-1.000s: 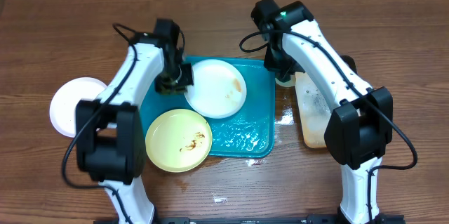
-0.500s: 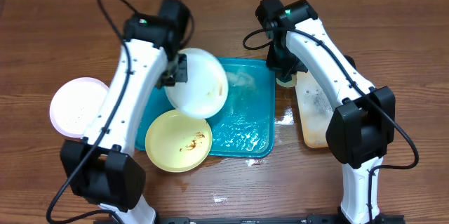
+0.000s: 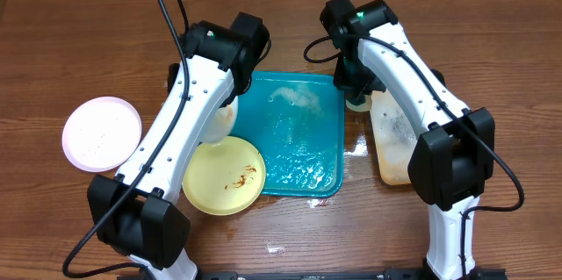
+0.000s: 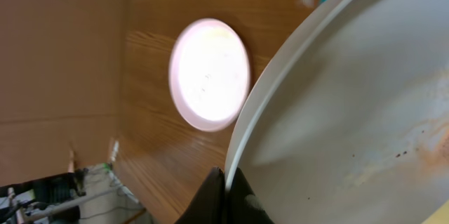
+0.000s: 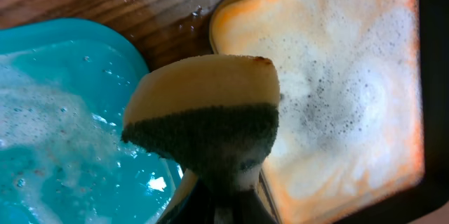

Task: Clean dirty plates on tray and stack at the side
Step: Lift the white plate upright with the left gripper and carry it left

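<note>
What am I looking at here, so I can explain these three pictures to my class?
Two robot arms stand at a wooden table. One camera looks down from above; the other two ride on the wrists. The left arm pinches the rim of a smeared white plate in its jaws, tilted up at the teal tray's left edge. The right arm grips a sponge beside a tray of soapy water. A smeared yellow plate overlaps the teal tray's corner; a pink plate lies on the table.
</note>
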Controlling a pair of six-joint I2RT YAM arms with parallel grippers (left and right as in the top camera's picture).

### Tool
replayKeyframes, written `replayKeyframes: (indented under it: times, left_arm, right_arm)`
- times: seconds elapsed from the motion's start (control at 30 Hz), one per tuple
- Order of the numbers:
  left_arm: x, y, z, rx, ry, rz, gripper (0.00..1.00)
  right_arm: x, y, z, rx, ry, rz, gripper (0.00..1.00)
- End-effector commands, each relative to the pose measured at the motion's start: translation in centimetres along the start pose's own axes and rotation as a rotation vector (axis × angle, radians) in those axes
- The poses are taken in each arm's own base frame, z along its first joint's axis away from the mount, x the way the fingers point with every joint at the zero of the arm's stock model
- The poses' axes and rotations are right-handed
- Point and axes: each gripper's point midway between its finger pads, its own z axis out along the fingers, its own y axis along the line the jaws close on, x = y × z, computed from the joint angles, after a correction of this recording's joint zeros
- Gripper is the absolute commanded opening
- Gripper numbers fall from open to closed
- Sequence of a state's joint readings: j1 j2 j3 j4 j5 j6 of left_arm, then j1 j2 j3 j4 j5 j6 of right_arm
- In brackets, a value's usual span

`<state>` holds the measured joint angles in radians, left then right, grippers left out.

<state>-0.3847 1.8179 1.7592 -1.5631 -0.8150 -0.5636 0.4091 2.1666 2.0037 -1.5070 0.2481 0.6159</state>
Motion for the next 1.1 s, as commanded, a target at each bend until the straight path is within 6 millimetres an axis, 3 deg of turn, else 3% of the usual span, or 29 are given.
replayKeyframes:
  times: [0.0, 0.27, 0.4, 0.5, 0.8, 1.07]
  left_arm:
    - [-2.5, 2.7, -0.7, -0.129, -0.121, -0.105, 0.04]
    - [-3.5, 2.9, -0.5, -0.182, -0.160, -0.110, 0.04]
    - [-3.6, 2.1, 0.1, -0.199, -0.153, -0.088, 0.04]
    - [-3.6, 1.3, 0.7, -0.216, -0.142, -0.056, 0.04]
    - [-3.0, -0.7, 2.2, -0.287, -0.094, 0.082, 0.04]
    - [-2.6, 0.2, 2.1, -0.332, -0.083, 0.111, 0.04]
  right_arm:
    - [-0.9, -1.5, -1.8, -0.027, -0.028, 0.028, 0.04]
    - [-2.1, -7.9, -0.4, 0.037, 0.063, 0.154, 0.04]
    - [-2.6, -11.8, 0.2, 0.091, 0.095, 0.215, 0.04]
    - [-2.8, -13.6, 0.7, 0.102, 0.119, 0.241, 0.04]
    - [-3.0, -14.9, 1.2, 0.071, 0.149, 0.294, 0.04]
    - [-3.2, -14.6, 1.3, 0.056, 0.144, 0.297, 0.04]
